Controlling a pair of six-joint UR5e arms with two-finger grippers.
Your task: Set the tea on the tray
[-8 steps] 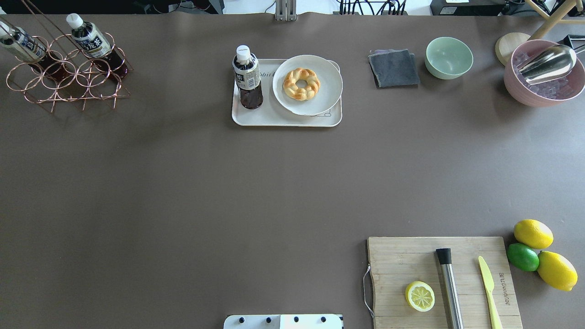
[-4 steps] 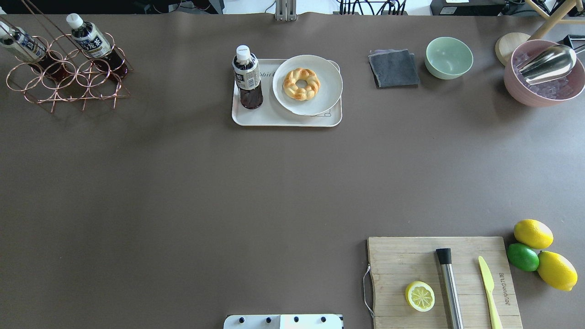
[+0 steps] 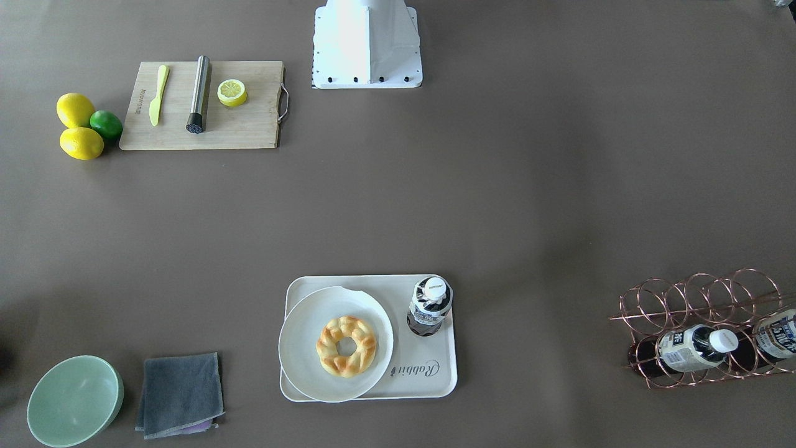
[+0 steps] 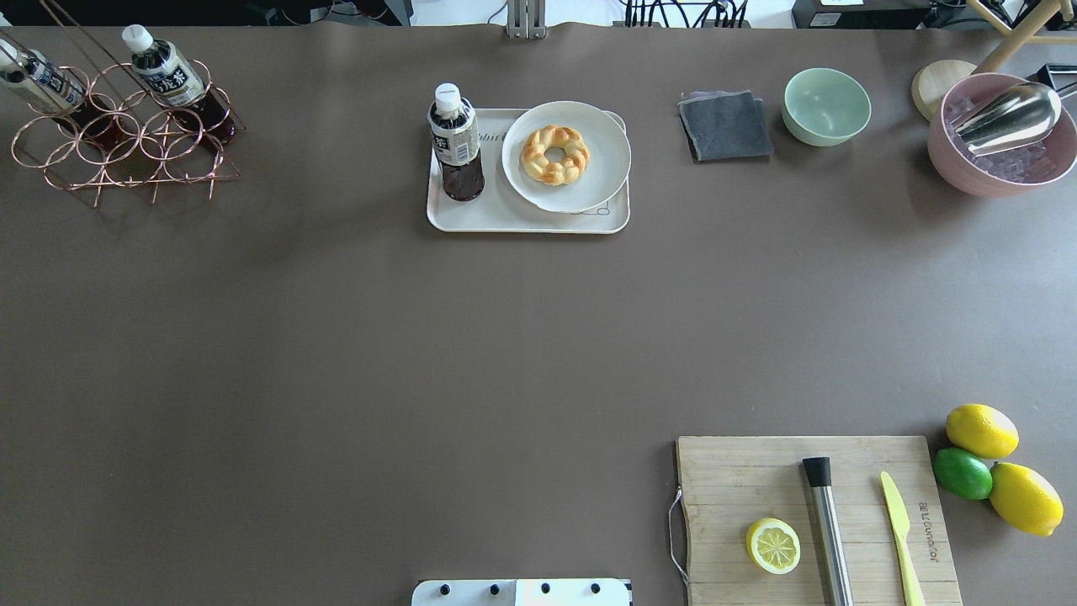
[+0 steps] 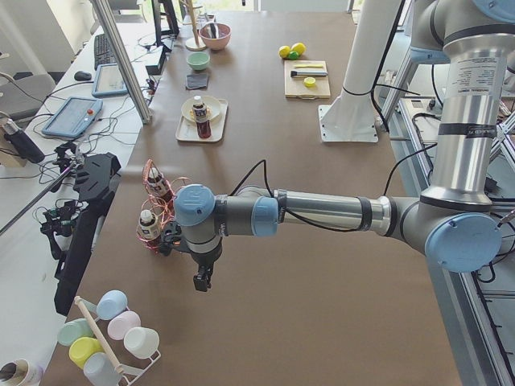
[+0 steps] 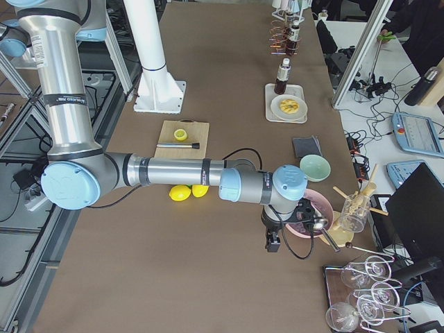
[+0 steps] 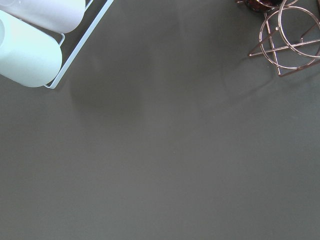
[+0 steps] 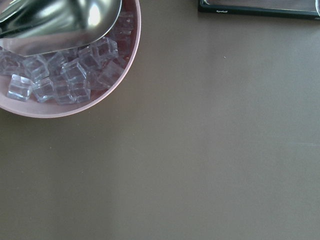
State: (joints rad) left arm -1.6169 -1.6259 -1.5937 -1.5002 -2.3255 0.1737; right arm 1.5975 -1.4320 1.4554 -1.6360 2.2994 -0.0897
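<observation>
One tea bottle point(image 4: 457, 143) stands upright on the left part of the cream tray point(image 4: 522, 220); it also shows in the front view point(image 3: 429, 305) on the tray point(image 3: 429, 381). Two more tea bottles point(image 4: 172, 80) lie in the copper wire rack point(image 4: 126, 156). My left gripper point(image 5: 201, 281) shows only in the exterior left view, beyond the table's left end near the rack; I cannot tell its state. My right gripper point(image 6: 272, 244) shows only in the exterior right view, beside the pink ice bowl; I cannot tell its state. Neither touches a bottle.
A round plate point(image 4: 565, 156) with a doughnut sits on the tray. A grey cloth point(image 4: 725, 126), green bowl point(image 4: 826, 105) and pink ice bowl point(image 4: 1001, 143) stand at the back right. A wooden board point(image 4: 816, 513) with lemon half, muddler and knife is near right.
</observation>
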